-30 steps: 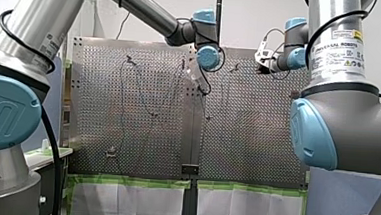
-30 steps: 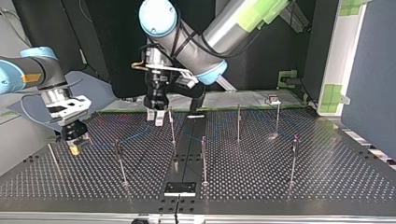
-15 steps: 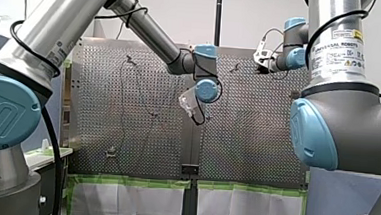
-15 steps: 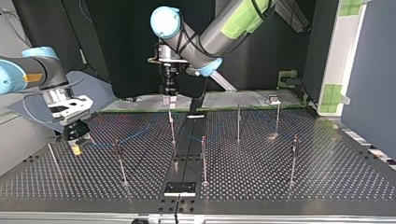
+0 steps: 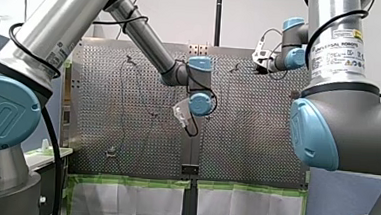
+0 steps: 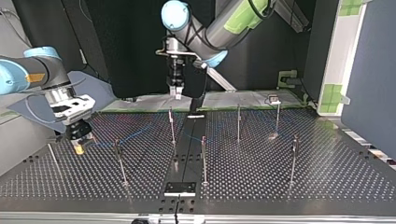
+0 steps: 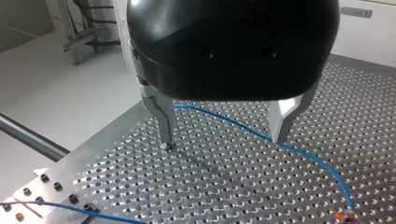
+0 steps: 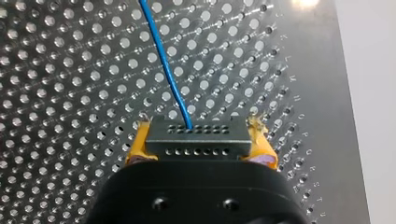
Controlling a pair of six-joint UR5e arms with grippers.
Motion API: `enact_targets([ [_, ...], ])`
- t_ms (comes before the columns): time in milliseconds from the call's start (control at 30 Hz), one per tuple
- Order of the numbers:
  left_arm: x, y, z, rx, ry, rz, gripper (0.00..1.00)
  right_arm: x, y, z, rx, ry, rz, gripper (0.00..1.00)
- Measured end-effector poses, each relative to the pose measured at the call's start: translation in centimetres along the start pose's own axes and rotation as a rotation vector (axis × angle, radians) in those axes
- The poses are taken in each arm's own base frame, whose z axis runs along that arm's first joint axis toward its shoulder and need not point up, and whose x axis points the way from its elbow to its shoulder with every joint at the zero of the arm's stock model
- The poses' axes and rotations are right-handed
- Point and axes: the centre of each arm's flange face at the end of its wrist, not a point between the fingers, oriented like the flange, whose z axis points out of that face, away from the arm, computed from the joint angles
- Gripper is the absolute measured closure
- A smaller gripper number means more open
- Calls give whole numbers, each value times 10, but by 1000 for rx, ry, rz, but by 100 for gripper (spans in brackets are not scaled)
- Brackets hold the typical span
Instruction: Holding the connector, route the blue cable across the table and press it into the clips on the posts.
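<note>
My right gripper [image 8: 198, 135] has yellow pads shut on a black connector [image 8: 196, 141], and the blue cable [image 8: 163, 60] runs out of it over the perforated table. In the top view that gripper [image 6: 78, 142] hangs low at the left, with the cable [image 6: 135, 133] trailing toward the posts. My left gripper [image 7: 224, 140] is open, its metal fingers [image 7: 163, 123] holding nothing, and the blue cable [image 7: 303, 156] lies on the plate beneath them. In the top view it [image 6: 176, 91] hangs above and behind the middle post [image 6: 171, 126].
Several thin posts stand on the plate [image 6: 280, 186], among them a near one [image 6: 203, 158], a left one [image 6: 119, 161] and a right one [image 6: 294, 158]. A black bracket [image 6: 180, 188] sits at the near edge. In the front view, green tape [image 5: 134, 181] lines the table edge.
My left arm has lifted off the middle post and drawn back toward its base, gripper still open. My right gripper has stayed almost in place, holding the connector.
</note>
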Motion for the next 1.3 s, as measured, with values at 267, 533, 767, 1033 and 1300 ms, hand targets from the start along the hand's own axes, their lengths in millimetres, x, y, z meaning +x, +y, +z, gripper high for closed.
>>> enact_targets([
  [267,10,19,-10,5,3,-40,0,-1,0,0,0,-1,0,100],
  [533,19,42,-25,-22,-11,-97,0,-2,0,0,0,-1,0,100],
  [767,24,63,-35,-33,-19,-125,0,-2,2,1,-3,0,0,100],
  [1033,23,98,-35,-66,-40,-65,0,-2,2,1,-3,1,0,100],
  [1300,20,135,-31,-69,-45,14,0,-1,4,1,-5,1,0,100],
])
